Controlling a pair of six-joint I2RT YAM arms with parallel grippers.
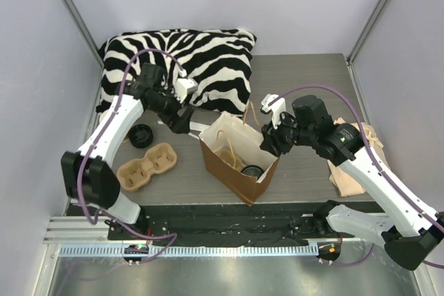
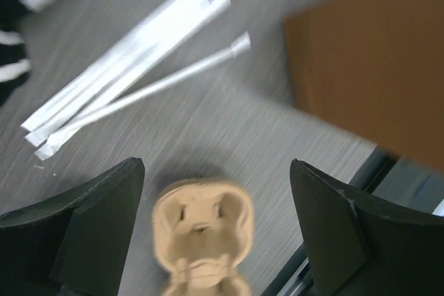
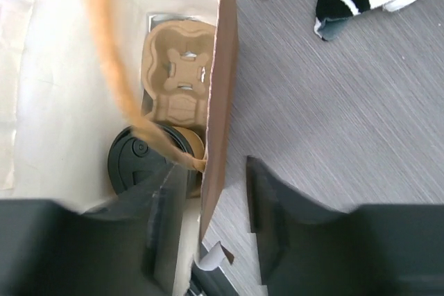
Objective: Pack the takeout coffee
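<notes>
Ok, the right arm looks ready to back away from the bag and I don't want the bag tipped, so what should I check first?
1. Brown kraft paper cup with the round black plastic lid is inside the brown paper bag with the white lining: ok.
2. Cup's lid faces up: ok.
3. Right gripper is off the cup, jaws apart: ok.
4. Right gripper is clear of the bag: not ok, the bag's wall stands between its fingers.
5. Bag's tan cord handle is out of the way: cannot tell, it hangs across the opening over the lid.
6. Left gripper is open and empty: ok.
</notes>
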